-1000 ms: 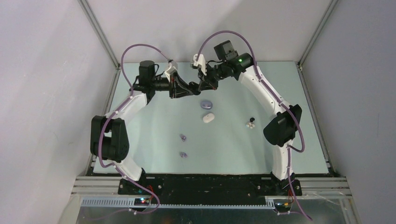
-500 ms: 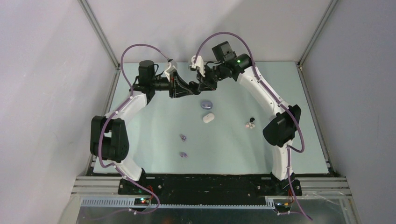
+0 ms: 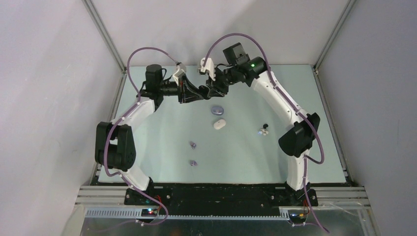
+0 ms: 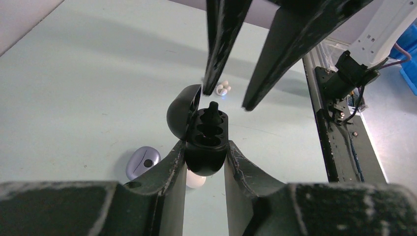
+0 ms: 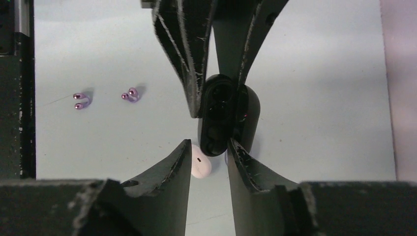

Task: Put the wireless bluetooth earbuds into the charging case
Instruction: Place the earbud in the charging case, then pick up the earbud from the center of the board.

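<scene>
My left gripper [image 4: 205, 147] is shut on a black charging case [image 4: 206, 140], held in the air with its lid [image 4: 179, 113] open. A black earbud [image 4: 213, 109] stands in the case's far socket. My right gripper [image 4: 226, 101] is open just above the case, with its fingers to either side of that earbud. In the right wrist view the case [image 5: 223, 115] sits between the right gripper [image 5: 209, 145] fingertips. The grippers meet at the back middle of the table [image 3: 204, 92]. Two lavender earbuds [image 3: 193, 145] [image 3: 193, 162] and white earbuds [image 3: 264, 131] lie on the table.
A closed lavender case [image 3: 217, 109] and a white case [image 3: 219, 124] lie on the table just below the grippers. The lavender earbuds also show in the right wrist view [image 5: 131, 93]. White walls and a metal frame [image 3: 105, 42] surround the table.
My right gripper has edged slightly left, closer over the case in my left gripper. The right arm's elbow has dropped a little toward the near edge. The left arm has held still.
</scene>
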